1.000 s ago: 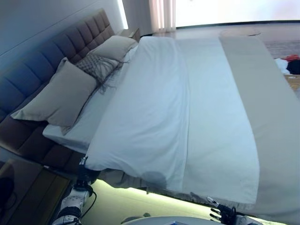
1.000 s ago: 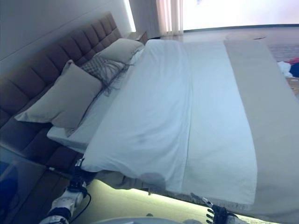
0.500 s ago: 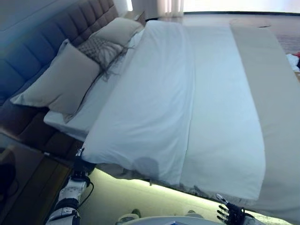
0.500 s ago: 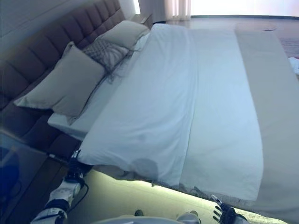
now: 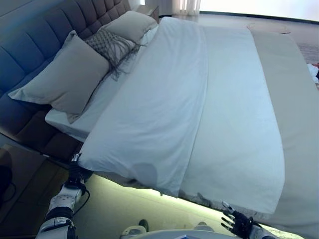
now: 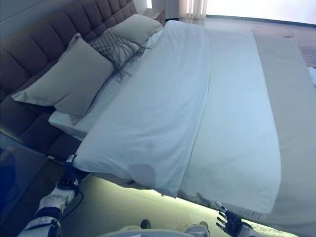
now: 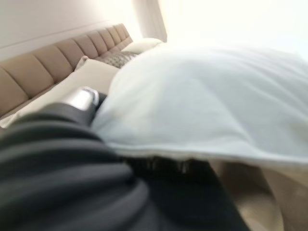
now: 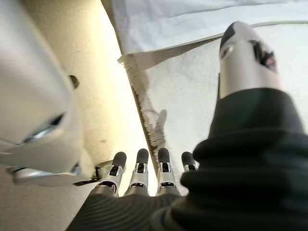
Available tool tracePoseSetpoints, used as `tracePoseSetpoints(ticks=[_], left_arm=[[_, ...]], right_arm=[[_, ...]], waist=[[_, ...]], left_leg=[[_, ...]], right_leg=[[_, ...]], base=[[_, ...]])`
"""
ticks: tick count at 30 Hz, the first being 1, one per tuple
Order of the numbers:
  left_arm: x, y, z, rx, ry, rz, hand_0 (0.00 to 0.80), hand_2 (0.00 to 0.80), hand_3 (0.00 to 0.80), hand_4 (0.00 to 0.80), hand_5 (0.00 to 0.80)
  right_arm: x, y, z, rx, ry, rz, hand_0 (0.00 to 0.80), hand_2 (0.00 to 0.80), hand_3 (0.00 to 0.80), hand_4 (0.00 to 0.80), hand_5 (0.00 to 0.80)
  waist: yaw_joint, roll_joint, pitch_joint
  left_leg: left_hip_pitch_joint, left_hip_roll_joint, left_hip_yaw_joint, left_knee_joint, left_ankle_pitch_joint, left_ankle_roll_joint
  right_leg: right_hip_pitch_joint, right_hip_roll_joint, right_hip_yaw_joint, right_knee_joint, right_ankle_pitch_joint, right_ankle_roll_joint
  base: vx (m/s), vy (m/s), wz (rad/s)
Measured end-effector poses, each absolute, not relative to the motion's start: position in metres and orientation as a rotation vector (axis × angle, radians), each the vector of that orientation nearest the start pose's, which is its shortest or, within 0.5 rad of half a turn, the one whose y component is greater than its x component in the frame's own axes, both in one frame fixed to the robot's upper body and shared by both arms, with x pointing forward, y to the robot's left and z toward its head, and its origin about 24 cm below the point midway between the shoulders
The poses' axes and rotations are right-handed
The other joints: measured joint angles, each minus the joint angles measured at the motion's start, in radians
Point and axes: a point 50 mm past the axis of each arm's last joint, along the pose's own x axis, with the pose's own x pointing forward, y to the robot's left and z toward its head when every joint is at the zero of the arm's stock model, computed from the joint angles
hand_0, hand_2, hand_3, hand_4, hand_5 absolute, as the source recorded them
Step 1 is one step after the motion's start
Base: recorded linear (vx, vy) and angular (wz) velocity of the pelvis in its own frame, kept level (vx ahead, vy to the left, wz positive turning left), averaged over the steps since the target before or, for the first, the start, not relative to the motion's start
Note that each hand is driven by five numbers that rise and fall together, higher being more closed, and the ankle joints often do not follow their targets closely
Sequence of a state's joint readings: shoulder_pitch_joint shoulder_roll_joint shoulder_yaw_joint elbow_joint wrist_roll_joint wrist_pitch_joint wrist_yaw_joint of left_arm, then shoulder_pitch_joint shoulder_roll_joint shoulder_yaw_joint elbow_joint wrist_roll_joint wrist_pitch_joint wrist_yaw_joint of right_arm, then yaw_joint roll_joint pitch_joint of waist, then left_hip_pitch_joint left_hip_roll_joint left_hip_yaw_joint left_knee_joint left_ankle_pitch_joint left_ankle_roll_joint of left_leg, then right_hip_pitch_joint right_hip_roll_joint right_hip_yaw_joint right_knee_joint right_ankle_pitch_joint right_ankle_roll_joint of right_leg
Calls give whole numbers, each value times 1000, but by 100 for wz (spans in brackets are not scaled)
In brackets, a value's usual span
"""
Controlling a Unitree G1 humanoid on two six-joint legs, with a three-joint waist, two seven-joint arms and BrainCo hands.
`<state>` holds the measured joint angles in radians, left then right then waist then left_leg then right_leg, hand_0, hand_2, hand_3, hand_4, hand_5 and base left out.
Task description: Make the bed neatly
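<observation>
A white duvet [image 5: 164, 99] covers the middle of the bed, with its head end folded back. A beige blanket [image 5: 294, 114] lies along the foot end. Two beige pillows [image 5: 62, 74] and a patterned fringed cushion [image 5: 109, 45] lean on the padded headboard [image 5: 30, 45]. My left hand [image 5: 75, 172] is at the duvet's near corner, just off the mattress. In the left wrist view its thumb [image 7: 84, 98] lies against that corner [image 7: 144, 120], which drapes over the hand. My right hand [image 5: 238, 224] is open and empty, below the blanket's fringed near edge [image 8: 144, 96].
A dark bedside table [image 5: 15, 169] stands by my left arm. A lit strip of floor [image 5: 124, 199] runs under the bed's near side. A second bedside table [image 5: 147, 9] is at the far end of the headboard. Loose things lie on the floor [image 5: 315, 69] past the foot end.
The camera has dipped and moved closer, so the whole picture has shifted. My left hand stays at the duvet's corner, which sits slightly further towards the headboard. My right hand stays low and spread.
</observation>
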<state>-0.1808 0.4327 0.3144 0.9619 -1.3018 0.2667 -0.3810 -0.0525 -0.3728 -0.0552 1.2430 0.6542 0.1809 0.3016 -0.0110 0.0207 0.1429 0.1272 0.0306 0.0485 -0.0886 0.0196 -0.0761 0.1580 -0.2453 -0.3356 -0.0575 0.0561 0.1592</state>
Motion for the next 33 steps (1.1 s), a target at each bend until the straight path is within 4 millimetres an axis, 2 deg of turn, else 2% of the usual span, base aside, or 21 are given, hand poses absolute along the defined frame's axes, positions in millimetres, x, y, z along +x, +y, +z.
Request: tracePoseSetpoints(ticks=[11,19,31,32,33], left_arm=[[222,316,-52,-1170,275,398,800,800,800,800,800],[226,301,-59,-1183,276,393,800,800,800,800,800],[225,295,-69,-1179,322,463,800,800,800,800,800],[226,295,-69,-1179,322,468,380,380,380,380,380],[227,295,-69,-1179,323,473,0,0,0,0,0]], right_arm=[[107,-273,-143,529,1096,-338,0,0,0,0,0],[110,-273,-142,529,1088,-330,0,0,0,0,0],[113,-272,-141,534,1079,-319,0,0,0,0,0],[114,-272,-141,534,1076,-317,0,0,0,0,0],[116,-272,-141,534,1072,-315,0,0,0,0,0]], waist=[[5,-44,24],[25,-47,31],[26,-49,47],[26,-47,55],[25,-49,61]], left_leg=[[2,0,-9,1,0,0],[1,0,-22,2,0,-1],[0,1,-27,7,-1,-2],[-3,1,-27,10,-1,-2],[-5,2,-27,15,-3,-3]], right_leg=[[15,0,0,-6,0,0],[20,0,0,-6,0,0],[31,1,0,-5,-1,1],[30,1,0,-5,-1,1],[30,1,0,-4,-1,1]], base=[[0,10,3],[-6,-18,4],[-6,-14,3],[0,0,0],[0,0,0]])
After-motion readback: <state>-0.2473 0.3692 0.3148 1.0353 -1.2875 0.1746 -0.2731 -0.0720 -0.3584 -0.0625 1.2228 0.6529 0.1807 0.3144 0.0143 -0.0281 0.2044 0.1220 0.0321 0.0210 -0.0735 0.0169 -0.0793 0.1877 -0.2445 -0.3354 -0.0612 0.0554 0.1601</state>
